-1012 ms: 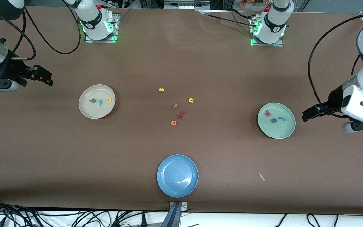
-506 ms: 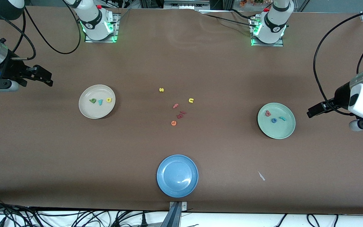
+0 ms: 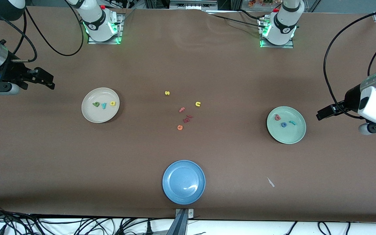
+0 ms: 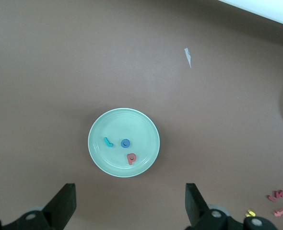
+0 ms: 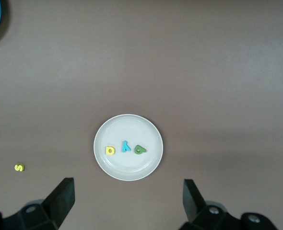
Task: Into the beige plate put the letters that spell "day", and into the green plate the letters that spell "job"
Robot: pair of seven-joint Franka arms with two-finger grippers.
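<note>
The round, shallow cream-beige plate (image 3: 100,105) sits toward the right arm's end of the table. In it lie three tiny foam letters in a row: the dark green d (image 3: 96,104) at about nine o'clock of the plate's middle, the teal y (image 3: 103,105) near the centre, and the yellow a (image 3: 113,103) at about three o'clock. The right wrist view shows the same row on the plate (image 5: 128,147).

The round, shallow pale mint-green plate (image 3: 286,125) rests toward the left arm's end of the table. It holds the salmon-pink b (image 3: 277,117) at about ten o'clock, the blue ring o (image 3: 284,124) near the centre, and the teal hooked j (image 3: 292,122) at about two o'clock.

Between the two plates, loose on the brown table (image 3: 188,65), lie a yellow s (image 3: 167,93), a yellow n (image 3: 197,104), a pinkish-red f (image 3: 182,109), two dark red letters (image 3: 187,118) and an orange e (image 3: 180,127). A round blue plate (image 3: 183,181) sits nearer the front camera. A small white paper scrap (image 3: 270,182) lies between the blue plate and the left arm's end.

The right gripper (image 3: 42,79) hangs over bare table beside the beige plate, jaws spread wide, holding nothing. The left gripper (image 3: 325,113) hangs over bare table beside the green plate, its fingers (image 4: 64,203) also spread apart and empty.
</note>
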